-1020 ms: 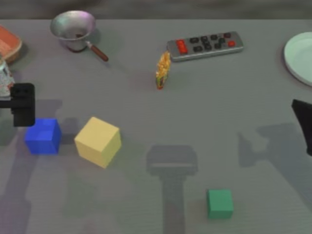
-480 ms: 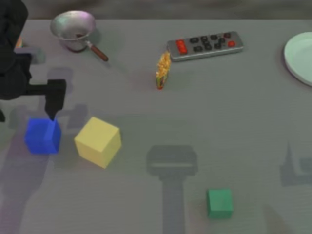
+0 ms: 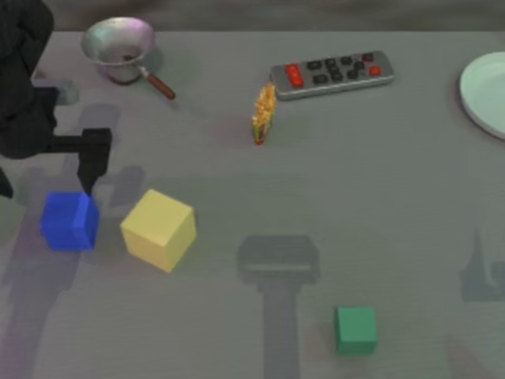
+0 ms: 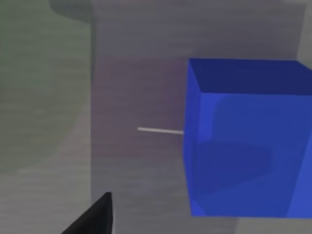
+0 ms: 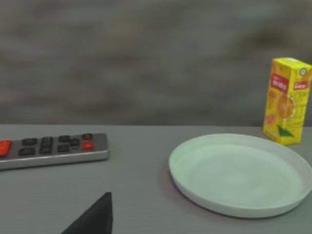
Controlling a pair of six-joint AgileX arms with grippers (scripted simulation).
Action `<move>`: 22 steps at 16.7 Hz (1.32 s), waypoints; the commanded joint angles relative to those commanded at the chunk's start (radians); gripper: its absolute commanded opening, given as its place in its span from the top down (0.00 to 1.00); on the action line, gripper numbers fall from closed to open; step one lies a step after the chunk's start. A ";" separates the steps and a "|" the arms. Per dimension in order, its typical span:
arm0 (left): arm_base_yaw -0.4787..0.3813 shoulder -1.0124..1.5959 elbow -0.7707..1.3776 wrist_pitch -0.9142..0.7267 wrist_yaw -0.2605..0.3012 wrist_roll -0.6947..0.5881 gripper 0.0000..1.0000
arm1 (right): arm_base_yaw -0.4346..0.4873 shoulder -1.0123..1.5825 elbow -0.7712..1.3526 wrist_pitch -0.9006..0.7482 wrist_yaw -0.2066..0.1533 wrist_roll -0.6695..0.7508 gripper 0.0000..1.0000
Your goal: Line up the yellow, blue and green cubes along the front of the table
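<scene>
The left gripper (image 3: 88,183) hovers just above the matte blue cube (image 3: 69,221); I cannot tell if its fingers are apart. Next it must drop and grab.

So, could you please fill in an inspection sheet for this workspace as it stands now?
Surface: grey table, flat and unmarked, with arm shadows across it.
Job's things: blue cube at left, yellow cube beside it with a gap between; green cube alone near the front, right of centre. Not lined up.
Clutter: metal pan, remote control, small yellow-orange packet, white plate at the right edge, orange juice carton behind it.
Grippers: left hand poised just over the blue cube's far edge; right hand outside the top view.
Cables: nothing seen.
Surroundings: blurred dark backdrop beyond the table.
</scene>
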 joint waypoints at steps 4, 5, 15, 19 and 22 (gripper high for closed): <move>-0.003 0.031 -0.048 0.073 0.000 0.003 0.00 | 0.000 0.000 0.000 0.000 0.000 0.000 0.00; -0.003 0.047 -0.071 0.116 0.000 0.003 0.00 | 0.000 0.000 0.000 0.000 0.000 0.000 0.00; -0.003 0.135 -0.190 0.323 0.001 0.003 0.00 | 0.000 0.000 0.000 0.000 0.000 0.000 0.00; -0.003 0.135 -0.190 0.323 0.001 0.003 0.30 | 0.000 0.000 0.000 0.000 0.000 0.000 0.00; -0.003 0.135 -0.190 0.323 0.001 0.003 0.53 | 0.000 0.000 0.000 0.000 0.000 0.000 0.00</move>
